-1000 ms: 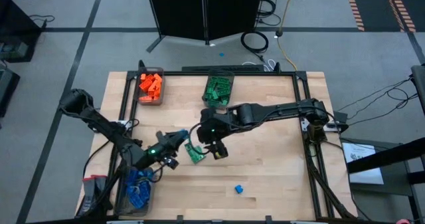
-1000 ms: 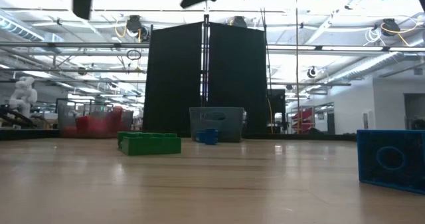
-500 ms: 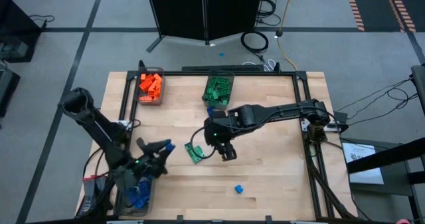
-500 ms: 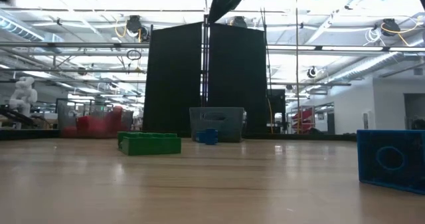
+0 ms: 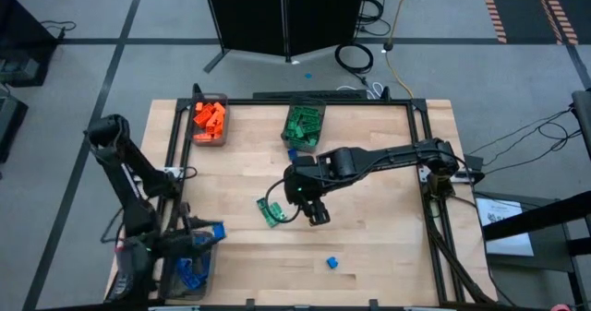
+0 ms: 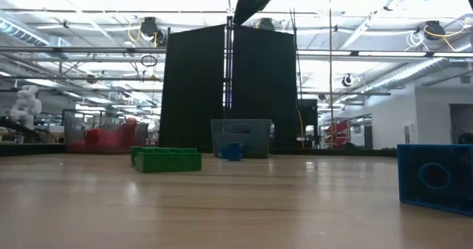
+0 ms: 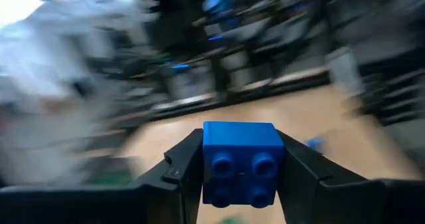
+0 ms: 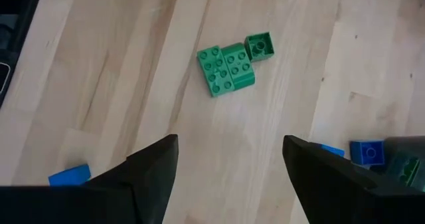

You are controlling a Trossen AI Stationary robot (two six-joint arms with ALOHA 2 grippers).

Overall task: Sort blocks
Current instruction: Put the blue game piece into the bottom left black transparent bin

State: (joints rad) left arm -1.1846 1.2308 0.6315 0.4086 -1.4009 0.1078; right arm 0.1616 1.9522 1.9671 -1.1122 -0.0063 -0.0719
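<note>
Since a second ago, pulled back from the table's middle to its near-left corner: the left gripper (image 5: 211, 230), now over the bin of blue bricks (image 5: 191, 272), jaws closed partway on a blue brick (image 7: 240, 163) that sits squarely between the fingers (image 7: 178, 174), studs facing the wrist camera. Shifted only slightly over the same span: the right gripper (image 8: 229, 154), hanging above the table's middle with its fingers spread wide and nothing between them. Unmoved on the wooden table (image 5: 369, 228): the green bricks (image 8: 232, 63), a flat cluster just beside the right gripper, studs up, the long axis running at a slant across the boards, with one small square piece, hollow underside showing, touching one end. Lying alone near the front edge, well apart from the cluster: a small blue brick (image 5: 331, 262). Close to the green bin (image 5: 305, 122) at the far edge: another blue brick (image 8: 366, 152), its footing against the bin hard to judge. At the far-left corner: the bin of orange bricks (image 5: 210, 119). From table height, the green cluster reads as a low bar lying flat, long side across the view.
</note>
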